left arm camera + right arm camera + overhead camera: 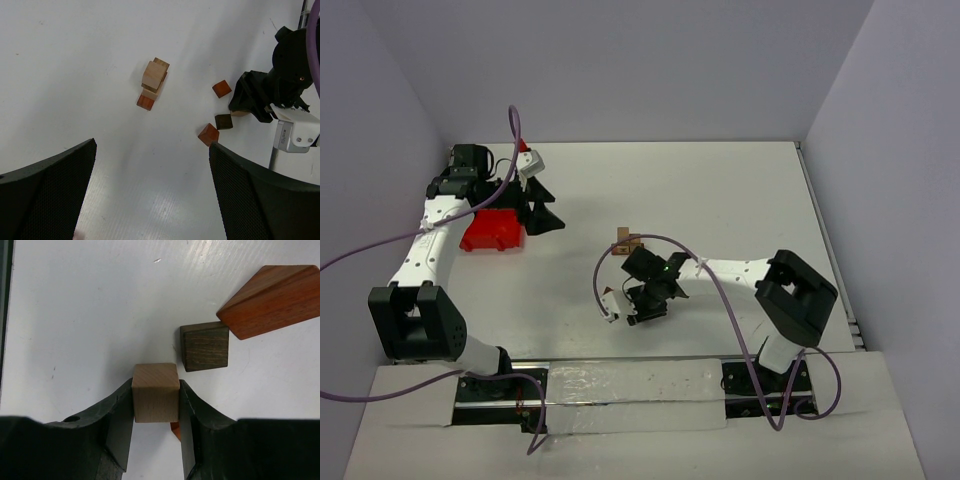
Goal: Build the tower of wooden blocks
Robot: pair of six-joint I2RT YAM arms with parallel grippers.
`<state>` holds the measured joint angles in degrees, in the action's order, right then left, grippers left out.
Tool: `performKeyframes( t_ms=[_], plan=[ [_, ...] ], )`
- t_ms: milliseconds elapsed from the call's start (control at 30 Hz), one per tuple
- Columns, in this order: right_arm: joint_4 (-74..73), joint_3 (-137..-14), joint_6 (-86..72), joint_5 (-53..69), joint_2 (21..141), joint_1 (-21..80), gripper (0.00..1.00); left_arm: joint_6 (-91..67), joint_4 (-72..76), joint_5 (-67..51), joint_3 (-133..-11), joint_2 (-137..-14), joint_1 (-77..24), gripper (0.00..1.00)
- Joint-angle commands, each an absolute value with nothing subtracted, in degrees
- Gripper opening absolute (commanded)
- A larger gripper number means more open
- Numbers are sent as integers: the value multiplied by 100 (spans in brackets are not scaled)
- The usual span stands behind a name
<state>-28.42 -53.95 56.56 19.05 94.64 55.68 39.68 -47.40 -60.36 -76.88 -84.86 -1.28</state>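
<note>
The wood block tower (628, 241) stands mid-table, a small stack of tan and brown blocks on a reddish base; it also shows in the left wrist view (152, 82). My right gripper (155, 400) is shut on a light tan cube (155, 392), low over the table just near of the tower (648, 308). Beside it lie a dark brown cube (205, 346) and a reddish wedge block (272, 300). In the left wrist view, two reddish cubes (221, 89) (208, 134) and the dark cube (223, 121) lie loose. My left gripper (152, 200) is open and empty, high up by the bin (542, 205).
A red plastic bin (492, 232) sits at the left under the left arm. Walls close the table at the back and both sides. A purple cable loops from the right arm near the loose blocks (610, 262).
</note>
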Motion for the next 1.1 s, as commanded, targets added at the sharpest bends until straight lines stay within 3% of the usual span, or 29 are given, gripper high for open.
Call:
performKeyframes(
  t_ms=[0,267,533,1067],
  plan=[
    [-3139,-5792,5594,1995,8970,5452,18,4071,-4693,-6292,-7901,-8464,-88,99],
    [-4626,-7986,5537,2551,9646,3697,13,3852,-4535,-6180,-8049,-8560,-96,99],
    [-5052,-9283,5164,2012,10322,3473,14,3551,-4359,-6012,-8156,-8683,-105,99],
    [-4938,-9536,4808,1974,10983,3445,16,3454,-4358,-5949,-8243,-8831,-105,99]
  ],
)
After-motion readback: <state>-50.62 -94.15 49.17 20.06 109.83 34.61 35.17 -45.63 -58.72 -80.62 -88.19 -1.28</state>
